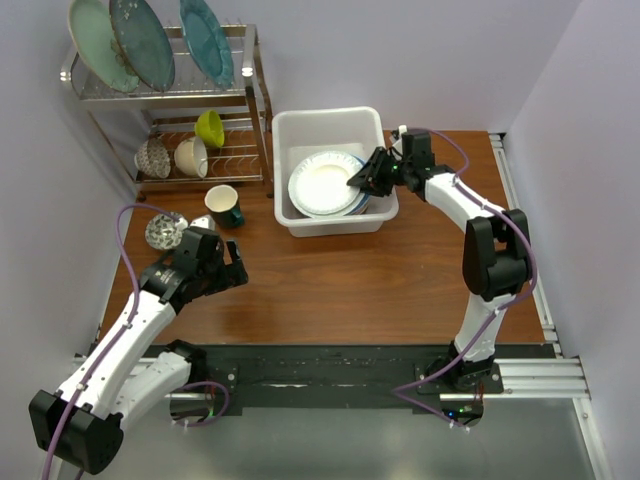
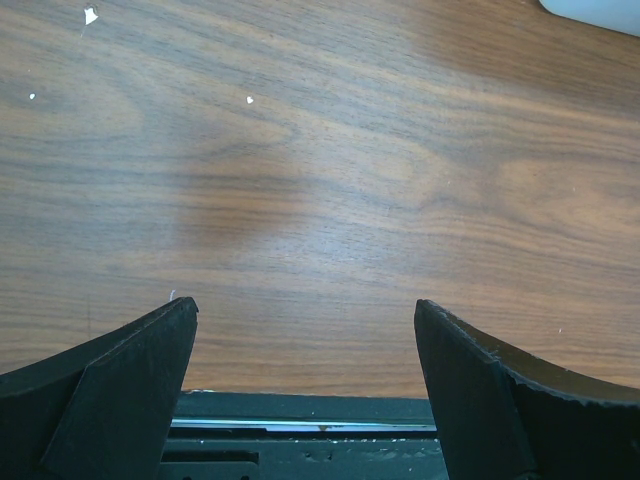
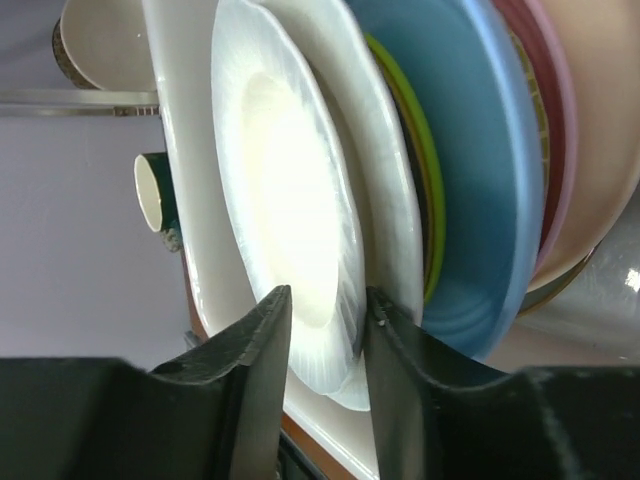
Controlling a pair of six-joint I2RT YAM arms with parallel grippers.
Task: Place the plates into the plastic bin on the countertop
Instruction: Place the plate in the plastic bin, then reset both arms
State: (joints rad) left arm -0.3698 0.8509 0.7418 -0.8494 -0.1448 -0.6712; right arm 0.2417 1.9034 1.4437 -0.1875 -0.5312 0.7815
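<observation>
The white plastic bin stands at the back centre of the wood-grain countertop. A stack of plates lies in it, the white fluted plate on top. In the right wrist view the stack shows edge on: the white fluted plate, a cream one, lime green, blue and pink. My right gripper is at the stack's right side, its fingers opening at the fluted plate's rim. My left gripper is open and empty above bare wood at the left.
A metal wire dish rack stands at the back left with large teal plates on top and bowls below. A teal cup and a white dish with a dark pattern sit on the wood near the left arm.
</observation>
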